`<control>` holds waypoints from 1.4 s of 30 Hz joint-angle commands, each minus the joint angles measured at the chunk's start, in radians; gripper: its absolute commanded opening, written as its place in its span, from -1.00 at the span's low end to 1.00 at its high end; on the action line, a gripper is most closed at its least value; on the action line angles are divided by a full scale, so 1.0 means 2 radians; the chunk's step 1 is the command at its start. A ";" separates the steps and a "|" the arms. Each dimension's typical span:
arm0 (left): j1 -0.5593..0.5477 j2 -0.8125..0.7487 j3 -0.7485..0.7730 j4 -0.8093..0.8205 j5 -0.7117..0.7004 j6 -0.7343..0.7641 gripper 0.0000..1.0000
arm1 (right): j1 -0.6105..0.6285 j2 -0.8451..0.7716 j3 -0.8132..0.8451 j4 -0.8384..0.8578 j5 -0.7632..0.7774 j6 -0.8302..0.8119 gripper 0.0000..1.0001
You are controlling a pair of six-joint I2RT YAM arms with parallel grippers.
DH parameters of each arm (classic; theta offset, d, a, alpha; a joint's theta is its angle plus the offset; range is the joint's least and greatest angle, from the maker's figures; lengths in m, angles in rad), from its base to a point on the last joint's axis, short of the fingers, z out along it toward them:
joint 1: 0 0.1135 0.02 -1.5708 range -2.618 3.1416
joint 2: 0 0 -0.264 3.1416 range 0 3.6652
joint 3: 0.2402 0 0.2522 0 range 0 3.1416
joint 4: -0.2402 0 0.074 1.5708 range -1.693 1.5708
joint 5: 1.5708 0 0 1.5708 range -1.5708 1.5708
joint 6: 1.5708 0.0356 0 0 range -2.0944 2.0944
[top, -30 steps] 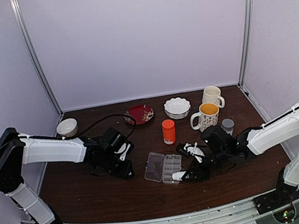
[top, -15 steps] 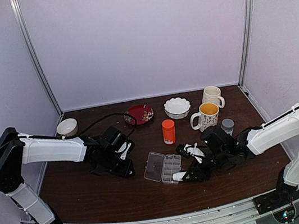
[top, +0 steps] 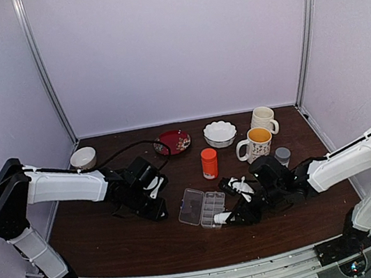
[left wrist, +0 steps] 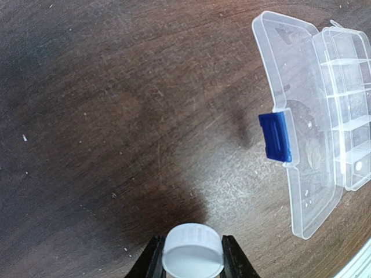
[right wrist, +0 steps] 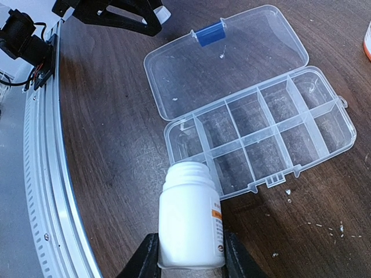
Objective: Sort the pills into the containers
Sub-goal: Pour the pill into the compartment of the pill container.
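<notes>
The white bottle [right wrist: 188,223] is pinched by the right gripper [right wrist: 188,258], uncapped mouth at the near rim of the open pill organizer [right wrist: 272,134]. Its cap [left wrist: 192,255] is pinched by the left gripper [left wrist: 192,263]. Cells look near empty, and a few pills [right wrist: 288,191] are scattered on the table [right wrist: 116,145] just beside it. If tipped fast, pills could be spilled over the rim or across 2 cells. Stray pills are shown only by the right wrist view, the cap grip by both wrist views.

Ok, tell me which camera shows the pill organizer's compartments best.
The right wrist view: the open pill organizer lies whole in frame, most compartments and the lid clear. The left wrist view shows mostly its lid and blue latch, with the compartments cut off at the edge. The top view shows it small and far off.
</notes>
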 commanded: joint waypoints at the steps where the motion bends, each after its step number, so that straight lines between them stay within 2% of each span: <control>1: -0.003 0.003 0.010 0.002 -0.001 0.006 -0.51 | 0.004 -0.014 -0.013 0.028 -0.010 0.009 -1.00; 5: -0.004 0.003 0.011 0.002 -0.001 0.006 -0.52 | 0.005 -0.008 0.003 -0.010 0.003 -0.006 -1.00; 9: -0.004 0.005 0.013 0.001 0.000 0.007 -0.52 | 0.005 -0.020 -0.014 0.025 -0.002 0.007 -1.00; 12: -0.004 0.005 0.013 0.002 0.000 0.006 -0.52 | 0.007 -0.005 0.011 -0.022 0.002 -0.014 -1.00; 15: -0.005 0.006 0.015 0.001 0.000 0.007 -0.52 | 0.007 -0.023 -0.010 0.026 -0.005 0.007 -1.00; 19: -0.005 0.006 0.015 0.000 -0.002 0.006 -0.52 | 0.009 -0.004 0.017 -0.022 -0.002 -0.014 -1.00; 22: -0.005 0.006 0.016 -0.001 -0.001 0.007 -0.52 | 0.009 -0.017 -0.006 0.029 -0.007 0.012 -1.00; 25: -0.006 0.005 0.013 0.000 -0.004 0.006 -0.52 | 0.015 0.000 0.022 -0.033 0.014 -0.014 -1.00; 29: -0.006 0.006 0.016 -0.001 -0.004 0.008 -0.52 | 0.016 -0.018 0.000 0.017 0.005 0.008 -1.00; 32: -0.007 0.006 0.016 -0.002 -0.005 0.008 -0.52 | 0.018 -0.004 0.026 -0.036 0.020 -0.014 -1.00; 35: -0.007 0.007 0.018 -0.002 -0.004 0.009 -0.52 | 0.018 -0.013 0.008 0.003 0.011 0.003 -1.00; 38: -0.008 0.006 0.018 -0.003 -0.006 0.009 -0.53 | 0.019 -0.002 0.027 -0.036 0.028 -0.013 -1.00; 42: -0.008 0.006 0.020 -0.003 -0.006 0.009 -0.53 | 0.018 -0.023 0.007 0.003 0.022 0.000 -1.00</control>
